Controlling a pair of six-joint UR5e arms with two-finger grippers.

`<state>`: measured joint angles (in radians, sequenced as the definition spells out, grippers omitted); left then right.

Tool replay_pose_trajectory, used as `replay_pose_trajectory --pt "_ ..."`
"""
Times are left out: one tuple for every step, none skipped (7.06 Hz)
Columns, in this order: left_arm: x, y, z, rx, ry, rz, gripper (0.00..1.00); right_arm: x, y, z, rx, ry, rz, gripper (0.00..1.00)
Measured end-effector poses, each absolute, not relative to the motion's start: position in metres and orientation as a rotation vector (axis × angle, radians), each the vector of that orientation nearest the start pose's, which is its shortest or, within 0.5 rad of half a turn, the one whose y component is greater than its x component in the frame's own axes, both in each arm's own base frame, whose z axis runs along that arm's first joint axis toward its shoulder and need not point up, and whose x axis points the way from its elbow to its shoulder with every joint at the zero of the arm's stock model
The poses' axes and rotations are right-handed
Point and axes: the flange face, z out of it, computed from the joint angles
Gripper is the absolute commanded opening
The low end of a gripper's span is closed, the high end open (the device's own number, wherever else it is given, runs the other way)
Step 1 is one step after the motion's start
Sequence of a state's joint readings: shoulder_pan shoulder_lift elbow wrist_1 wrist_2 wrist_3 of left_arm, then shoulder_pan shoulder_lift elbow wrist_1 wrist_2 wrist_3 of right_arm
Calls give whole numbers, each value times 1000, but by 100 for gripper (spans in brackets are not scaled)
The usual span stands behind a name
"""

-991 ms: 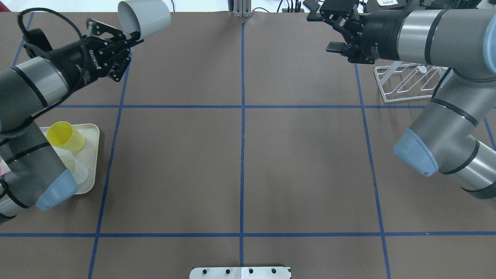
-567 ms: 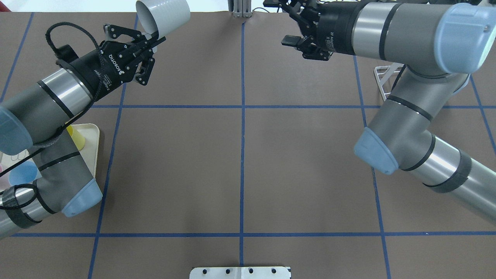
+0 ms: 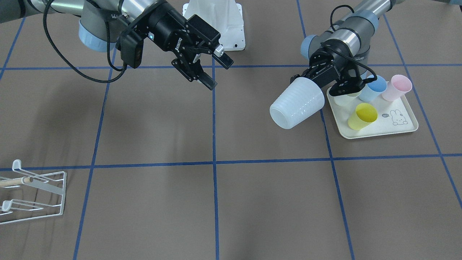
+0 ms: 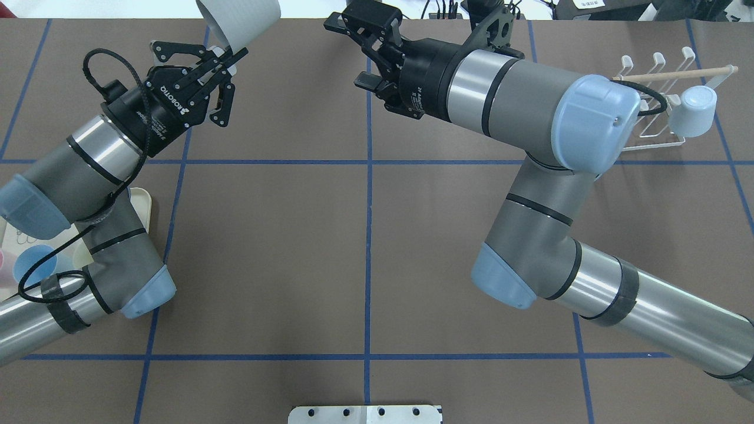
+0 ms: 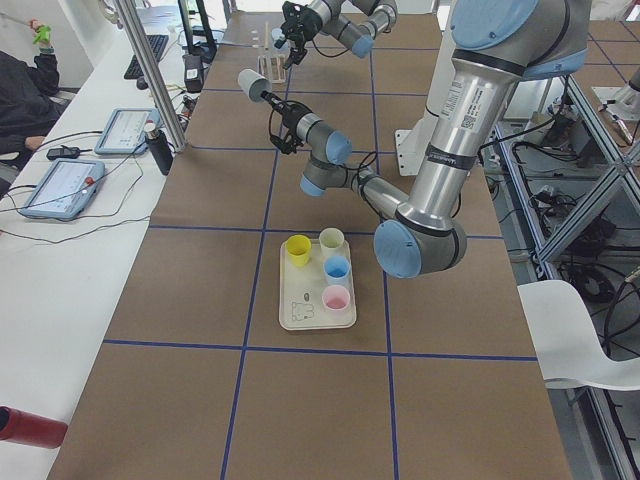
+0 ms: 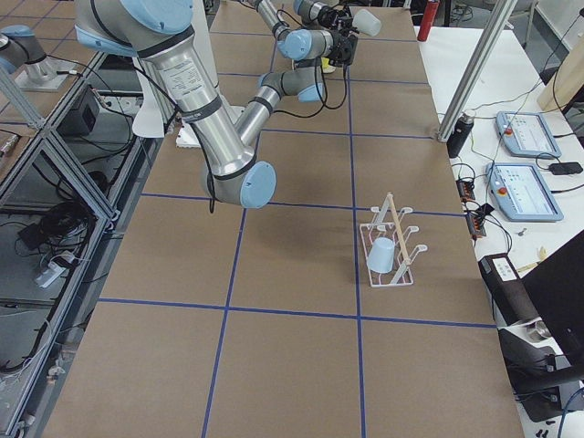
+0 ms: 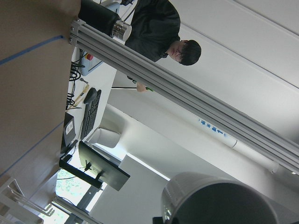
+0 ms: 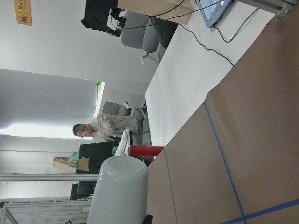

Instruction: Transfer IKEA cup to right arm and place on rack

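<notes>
Jaws of the left gripper [image 3: 326, 77] are clamped on the cup [image 3: 296, 103] at its rim, holding it clear of the table. The cup juts out beyond the fingertips, its long axis roughly in line with the gripper. Its mouth is at the jaws, and its closed base points away from the robot and across toward the right gripper [image 3: 216, 71]. That one is spread wide and empty, well short of the cup. The handover looks in hand but not yet made. Next, the right gripper must reach the cup, straddle its free base end with its 2 fingers and clamp before the left lets go. The rack [image 3: 32, 195] sits well beyond the right gripper.
</notes>
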<state>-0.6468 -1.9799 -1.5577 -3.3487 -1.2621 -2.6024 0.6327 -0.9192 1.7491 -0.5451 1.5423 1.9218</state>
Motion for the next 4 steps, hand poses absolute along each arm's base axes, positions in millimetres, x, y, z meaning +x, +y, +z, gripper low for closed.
replay_pose_trajectory --pt "352 -459 259 -288 2436 -1198 0 -399 -461 88 299 -1912 708 100" --pt "361 -455 251 -301 2445 -1194 0 -401 -463 88 311 -1917 719 100" --pt "371 -450 244 -316 2449 -1190 0 -403 -466 90 319 -1915 730 100" --pt "379 -444 241 -329 2449 -1185 0 -404 -467 91 324 -1910 737 100"
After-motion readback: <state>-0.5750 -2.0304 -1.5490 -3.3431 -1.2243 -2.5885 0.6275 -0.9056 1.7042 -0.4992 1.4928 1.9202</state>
